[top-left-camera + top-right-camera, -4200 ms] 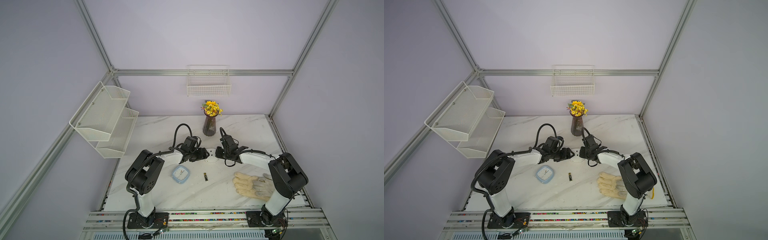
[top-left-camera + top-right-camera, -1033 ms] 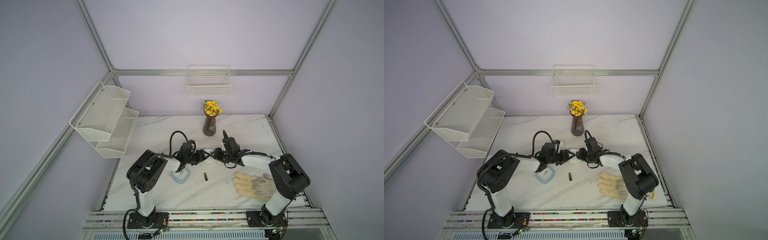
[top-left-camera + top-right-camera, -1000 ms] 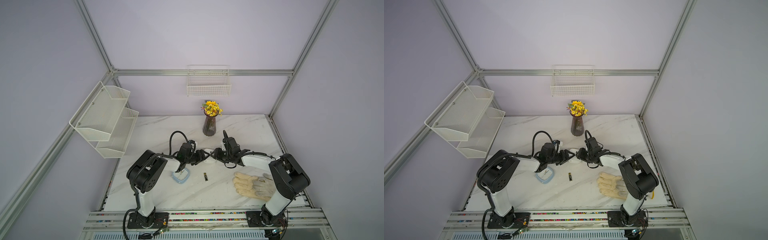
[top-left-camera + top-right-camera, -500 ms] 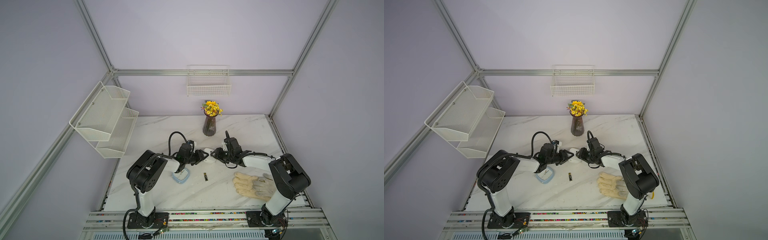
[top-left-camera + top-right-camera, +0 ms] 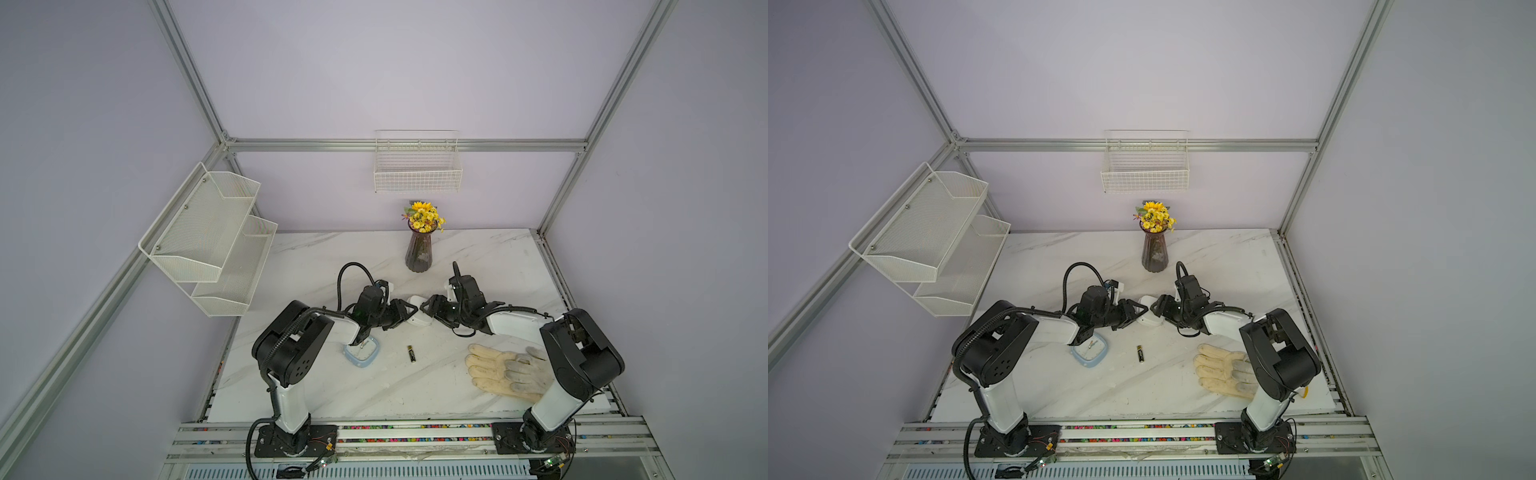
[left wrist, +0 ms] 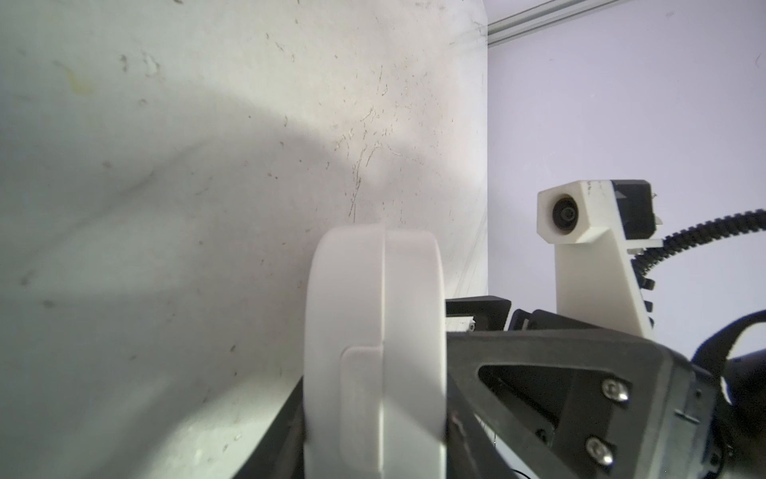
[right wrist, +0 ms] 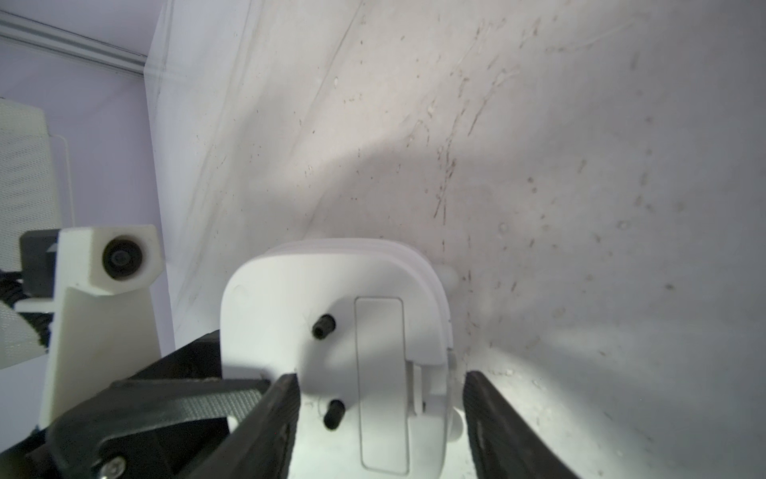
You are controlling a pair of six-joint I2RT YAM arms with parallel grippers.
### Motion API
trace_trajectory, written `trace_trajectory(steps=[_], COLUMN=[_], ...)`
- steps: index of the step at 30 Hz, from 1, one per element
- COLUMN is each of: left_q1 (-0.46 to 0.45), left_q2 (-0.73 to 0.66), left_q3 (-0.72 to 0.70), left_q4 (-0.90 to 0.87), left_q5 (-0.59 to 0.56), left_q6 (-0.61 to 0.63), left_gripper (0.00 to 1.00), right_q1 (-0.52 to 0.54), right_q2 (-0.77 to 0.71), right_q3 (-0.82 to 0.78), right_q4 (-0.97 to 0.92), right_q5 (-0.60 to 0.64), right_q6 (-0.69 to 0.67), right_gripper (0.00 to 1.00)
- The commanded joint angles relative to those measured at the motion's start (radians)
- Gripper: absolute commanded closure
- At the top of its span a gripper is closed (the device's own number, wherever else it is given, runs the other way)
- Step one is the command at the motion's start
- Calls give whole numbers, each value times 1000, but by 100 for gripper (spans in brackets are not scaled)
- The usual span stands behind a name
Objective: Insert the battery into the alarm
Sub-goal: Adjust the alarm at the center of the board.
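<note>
My left gripper (image 5: pixel 407 316) holds the alarm (image 5: pixel 417 319) in the middle of the worktop (image 5: pixel 332 386), a little nearer than the vase (image 5: pixel 419 259). It has one finger on each flat side of the alarm. My right gripper (image 5: pixel 428 314) is open. One finger (image 7: pixel 284 410) sits in front of the alarm's back. The other finger (image 7: pixel 489 423) stands off the alarm's edge with a gap.

I think the alarm is light. It is hard, smooth plastic, so it can slip. It is best held by its flat sides or its rim, away from the battery cover (image 7: pixel 379 373). The cover looks shut, and it must be free to open.

The battery (image 5: pixel 411 354) lies flat on the worktop, nearer than the alarm. It is between the little blue clock (image 5: pixel 365 355) and the gloves (image 5: pixel 505 370). Nothing touches it. I think it is small, hard and round, so it can roll away. I should pinch it across its middle.

I count one alarm, one battery, one blue clock, two gloves, one vase with yellow flowers, and my two grippers.
</note>
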State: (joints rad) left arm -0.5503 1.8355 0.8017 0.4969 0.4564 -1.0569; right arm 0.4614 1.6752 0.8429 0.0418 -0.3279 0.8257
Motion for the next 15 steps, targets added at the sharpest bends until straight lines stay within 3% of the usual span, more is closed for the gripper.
trace_trajectory(steps=[1, 8, 15], left_q1=[-3, -3, -13], left_q2=[-79, -159, -173], left_q3=[60, 186, 367], left_q4=[-99, -475, -830], left_q5=[-40, -206, -445], left_q6=[101, 293, 498], left_gripper=[66, 68, 70], right_q1=[1, 0, -1], right_q2=[-55, -149, -223], right_q3=[0, 16, 13], right_q4=[-29, -98, -143], right_q5=[17, 91, 181], right_q6=[-16, -72, -107], right_gripper=[28, 25, 26])
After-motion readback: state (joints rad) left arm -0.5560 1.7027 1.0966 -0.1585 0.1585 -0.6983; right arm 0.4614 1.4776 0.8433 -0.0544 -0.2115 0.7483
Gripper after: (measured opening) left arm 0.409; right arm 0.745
